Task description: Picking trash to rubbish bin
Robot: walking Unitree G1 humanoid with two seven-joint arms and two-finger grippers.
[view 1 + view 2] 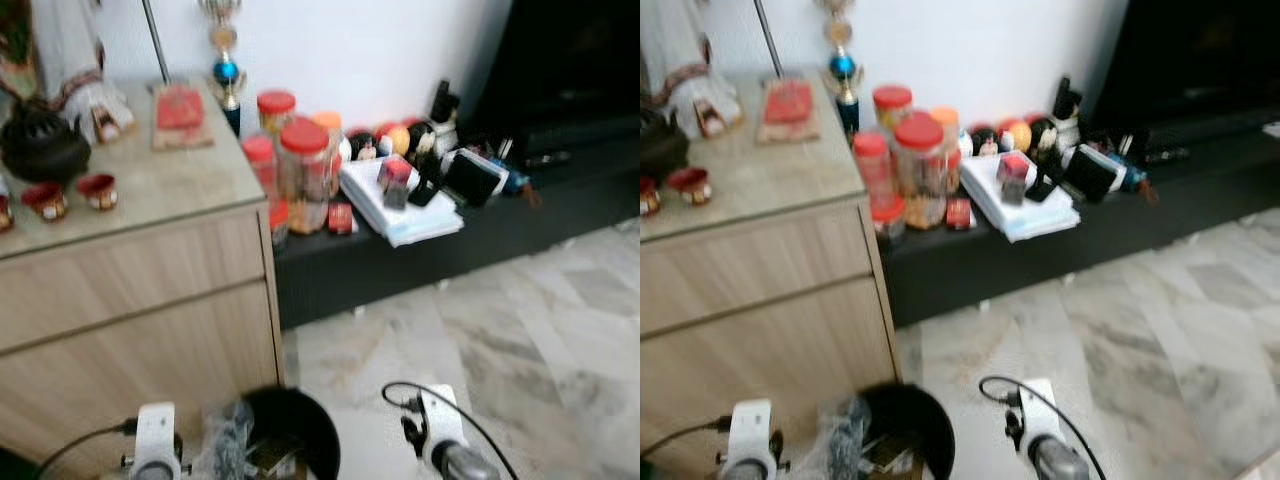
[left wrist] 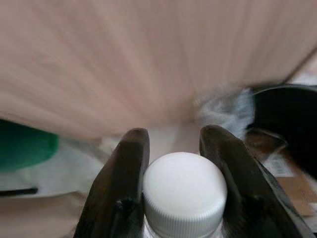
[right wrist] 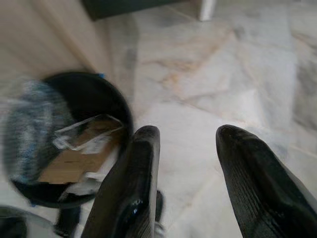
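a wooden cabinet [image 1: 130,300] with a pale glass-covered top is seen on the left, carrying a dark teapot [image 1: 42,145], three small red cups [image 1: 70,195] and a red box [image 1: 180,108]. just to its right, on a low black shelf [image 1: 420,260], a cluster of red-lidded jars [image 1: 300,170], a stack of white papers [image 1: 400,205] and many small items are crowded together; the small items are too blurred to be told apart. a trophy [image 1: 226,60] is stood against the white wall behind the jars. marble floor [image 1: 500,330] is spread out on the right.

at the foot of the cabinet, the black rubbish bin [image 1: 295,430] is placed on the floor, cut off by the lower edge of the head views. a grey plastic bag is bunched at its rim, and cardboard and clear wrapping [image 3: 81,148] are seen inside.

the left pincer [image 2: 178,188] is held low, close before the cabinet front, with the bin just beside it. its two black fingers [image 2: 121,188] are closed narrowly on a bottle with a white ribbed cap [image 2: 184,193]; the bottle's body is cut off and cannot be made out. something green [image 2: 25,148] is seen at one side, blurred beyond naming.

the right pincer [image 3: 190,183] is held wide apart with nothing between its fingers, over the marble floor just beside the bin. both silver wrists, with black cables, are seen at the bottom of the head views, the bin lying between them.
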